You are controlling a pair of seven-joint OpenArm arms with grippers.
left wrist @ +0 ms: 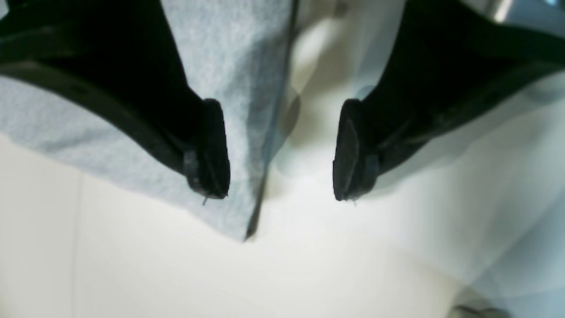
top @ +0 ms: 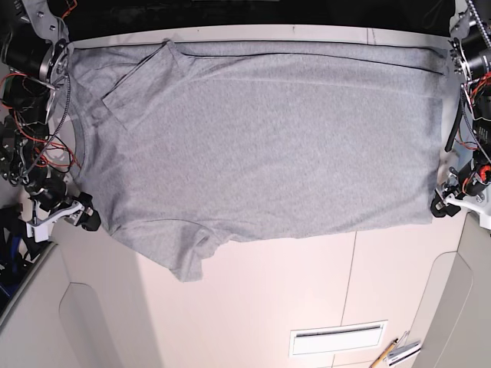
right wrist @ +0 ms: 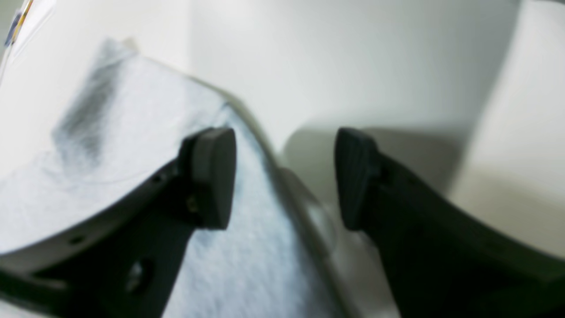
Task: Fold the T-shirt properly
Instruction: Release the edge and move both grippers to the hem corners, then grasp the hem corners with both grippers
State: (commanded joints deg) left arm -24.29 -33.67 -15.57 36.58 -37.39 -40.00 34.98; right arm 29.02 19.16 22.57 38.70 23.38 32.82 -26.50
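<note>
I read the left gripper (left wrist: 281, 194) with its jaws apart, nothing between the pads; one black fingertip (left wrist: 212, 150) sits over the cloth, the other over bare surface. It hangs right at a corner of the T-shirt (top: 268, 146), where the hem ends in a point and a dark folded edge runs away from it.

Right gripper (right wrist: 284, 176): jaws likewise spread, empty; the ribbed pad (right wrist: 353, 176) is over bare surface, the smooth one over cloth. The shirt's edge passes through the gap.

From the base view, the left gripper (top: 445, 201) sits just beside the shirt's hem corner, the right one (top: 83, 212) just beside the collar-end corner. Open room lies on the near side of the shirt; its far edge runs along the table's far rim.

Shirt: heather-grey knit, fuzzy up close, spread flat with plain side up, one sleeve folded onto the body, the other sticking out toward the near side.

Table (top: 261, 299): smooth off-white panels with thin seams and a slotted vent (top: 337, 339) well apart from the shirt. Red wiring (top: 46, 130) runs beside the shirt's collar end
</note>
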